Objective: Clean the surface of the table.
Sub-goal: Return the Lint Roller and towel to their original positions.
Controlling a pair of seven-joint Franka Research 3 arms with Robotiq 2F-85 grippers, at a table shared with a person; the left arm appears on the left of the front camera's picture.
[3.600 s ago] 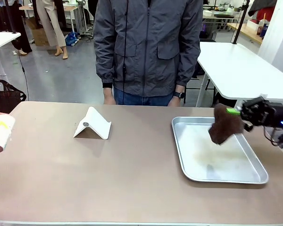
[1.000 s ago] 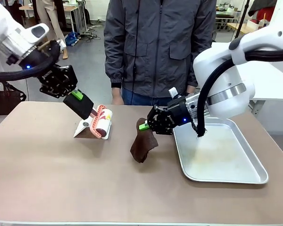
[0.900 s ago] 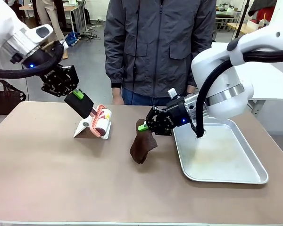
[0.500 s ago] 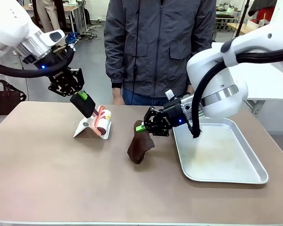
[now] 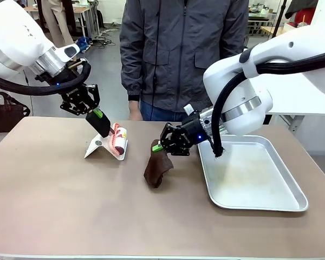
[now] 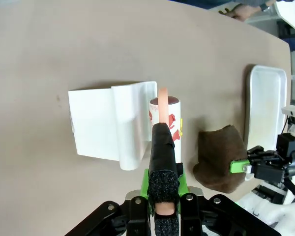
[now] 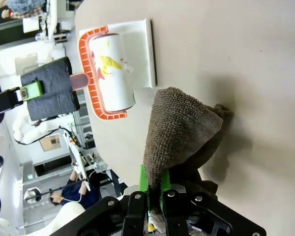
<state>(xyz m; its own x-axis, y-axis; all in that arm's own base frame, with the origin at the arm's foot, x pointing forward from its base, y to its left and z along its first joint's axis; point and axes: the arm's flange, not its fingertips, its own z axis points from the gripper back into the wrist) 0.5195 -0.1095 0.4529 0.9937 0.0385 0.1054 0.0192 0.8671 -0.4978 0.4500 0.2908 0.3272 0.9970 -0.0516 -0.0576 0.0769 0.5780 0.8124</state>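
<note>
Since half a second ago the right gripper (image 5: 158, 147) has carried the brown cloth (image 5: 155, 169) a little further left and lower, its bottom now apparently resting on the table (image 5: 70, 206); the left gripper (image 5: 105, 130) has turned more upright over the lint roller (image 5: 118, 140).

The right wrist view shows the pads pinching the cloth's upper fold. The left wrist view shows the left fingers clamped on the roller's pink handle (image 6: 162, 98), the roll held beside the white stand (image 6: 108, 123).

The table's long axis runs left to right across the front view. The steel tray (image 5: 292, 203) sits at its right.
</note>
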